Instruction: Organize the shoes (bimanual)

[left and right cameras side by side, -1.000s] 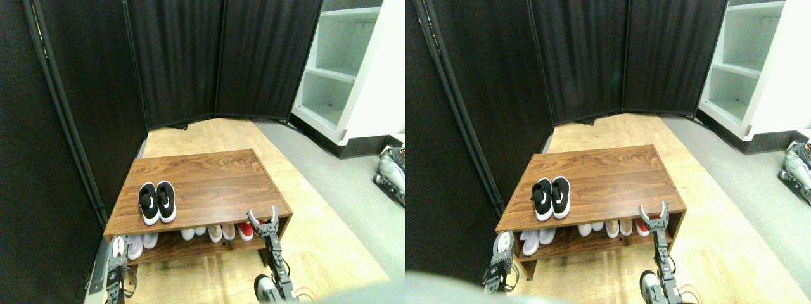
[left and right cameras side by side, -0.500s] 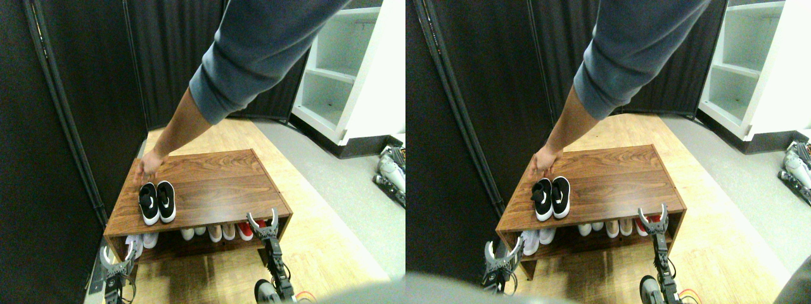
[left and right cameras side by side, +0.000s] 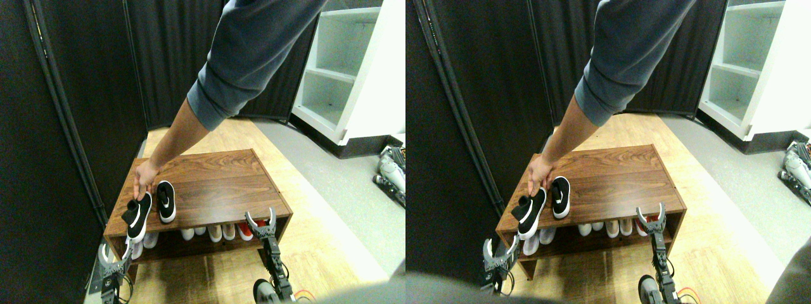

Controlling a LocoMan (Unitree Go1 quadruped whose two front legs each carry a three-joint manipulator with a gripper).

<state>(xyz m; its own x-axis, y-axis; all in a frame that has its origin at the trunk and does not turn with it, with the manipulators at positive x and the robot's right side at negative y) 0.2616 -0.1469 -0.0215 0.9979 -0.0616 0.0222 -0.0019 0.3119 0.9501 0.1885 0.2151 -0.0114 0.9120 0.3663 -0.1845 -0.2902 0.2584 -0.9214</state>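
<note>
A person's hand (left and right cameras side by side: 144, 179), reaching in from a grey-blue sleeve (left and right cameras side by side: 250, 54), has its fingers curled down onto the heel of the left black sneaker (left and right cameras side by side: 136, 219), which lies tilted with its toe past the front edge of the wooden shoe rack (left and right cameras side by side: 215, 183). The right black sneaker (left and right cameras side by side: 166, 201) lies flat just beside the hand. Well below it, the left gripper (left and right cameras side by side: 114, 254) and right gripper (left and right cameras side by side: 260, 221) both stand with jaws spread, empty.
</note>
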